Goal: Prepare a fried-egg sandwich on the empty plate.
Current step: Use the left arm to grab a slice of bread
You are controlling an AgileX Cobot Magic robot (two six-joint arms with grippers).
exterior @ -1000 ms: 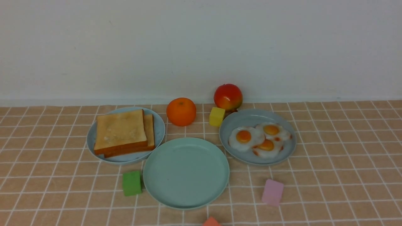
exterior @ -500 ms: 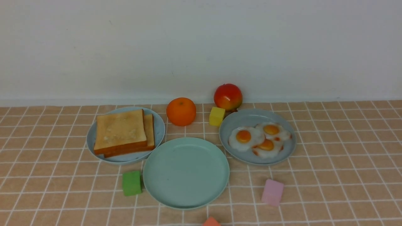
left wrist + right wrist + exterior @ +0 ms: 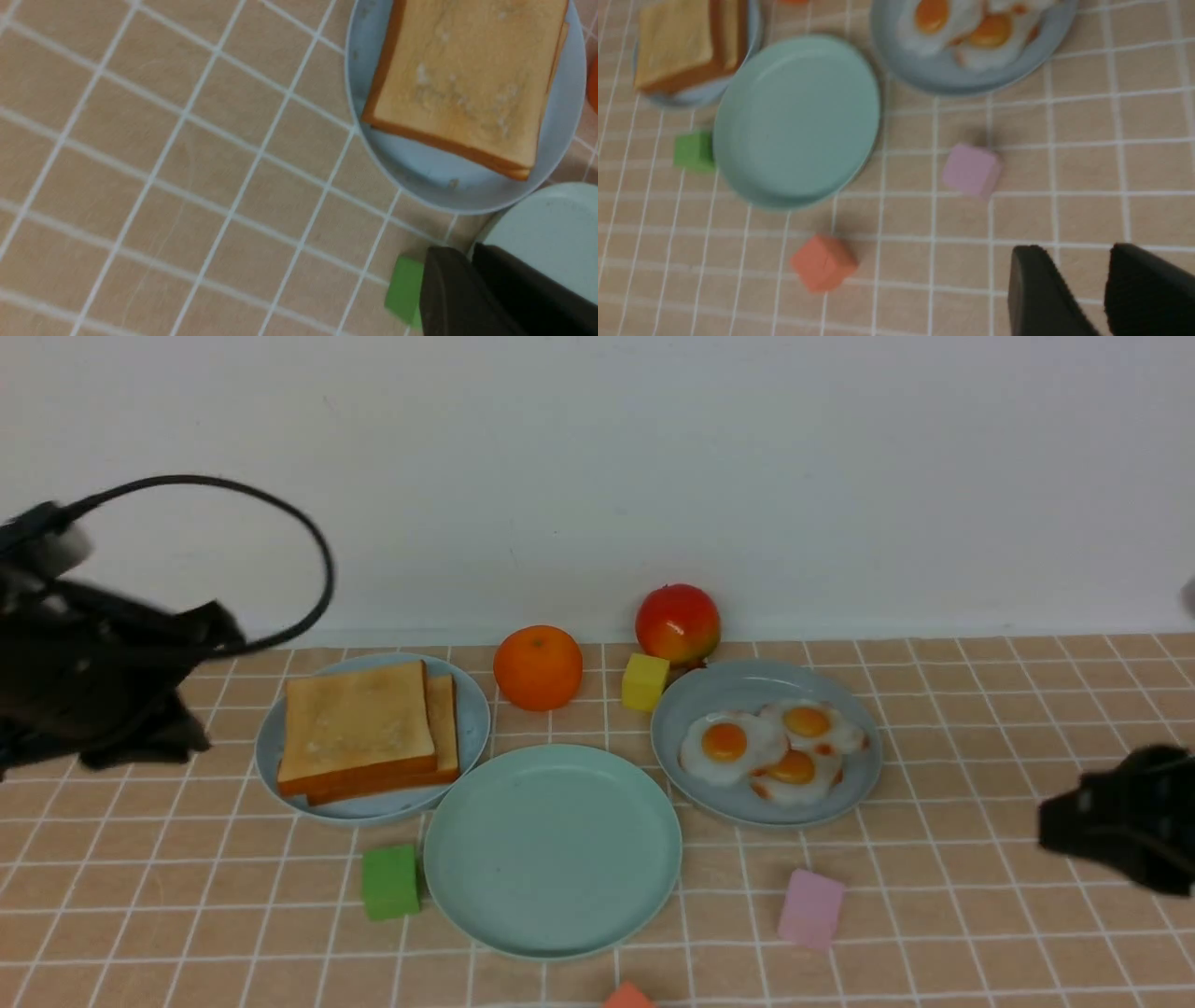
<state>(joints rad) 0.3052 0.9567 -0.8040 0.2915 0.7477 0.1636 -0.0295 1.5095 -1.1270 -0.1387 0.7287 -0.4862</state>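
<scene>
Two toast slices sit stacked on the far-left sky-blue plate, handy for the empty plate; left fingers pressed together, right fingers parted, both holding nothing

A plain white wall fills the background and meets the far edge of the surface, which is covered in peach-tan cloth with a white grid. The light is soft and even, with faint shadows.

Matte black left arm with a thin black cable arching off it (a pale grey fitting at the cable's root); left claw and right claw have blunt, wedge-shaped black fingers.
</scene>
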